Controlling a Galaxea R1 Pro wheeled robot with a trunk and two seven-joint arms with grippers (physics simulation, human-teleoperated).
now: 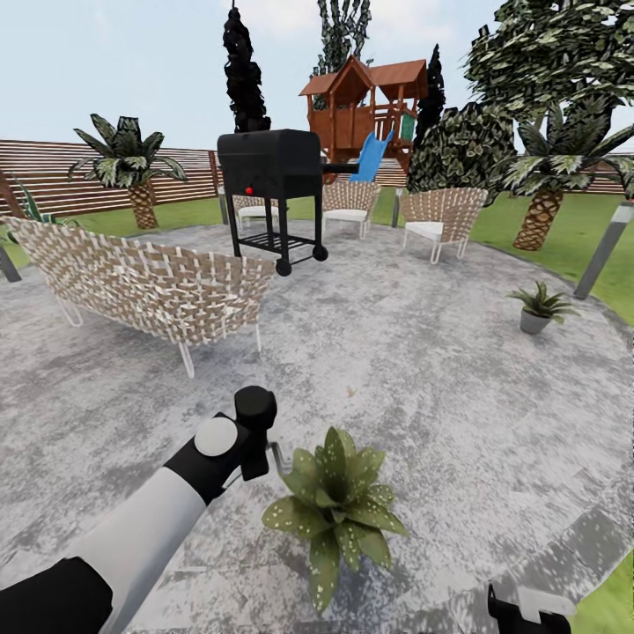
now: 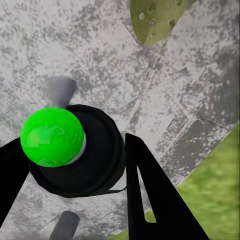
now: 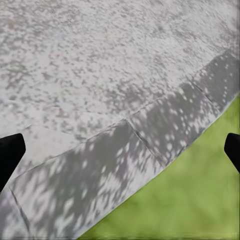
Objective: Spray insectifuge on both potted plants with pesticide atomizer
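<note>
Here, low in the head view's centre, a speckled broad-leaved potted plant (image 1: 335, 504) sits on the round grey stone patio (image 1: 423, 370). The left gripper (image 1: 264, 453) hangs just beside its leaves on the left, clamped around the dark, green-capped pesticide atomizer (image 2: 75, 150); in the left wrist view the bottle sits between the black fingers (image 2: 150, 195), with one speckled leaf (image 2: 155, 17) at the top edge. A second potted plant (image 1: 539, 308) in a grey pot stands at the right, near the lawn. The right gripper (image 3: 120, 150) is spread wide above the patio's edge. A black grill (image 1: 273, 189) and woven chairs (image 1: 150, 282) occupy the upper half.
</note>
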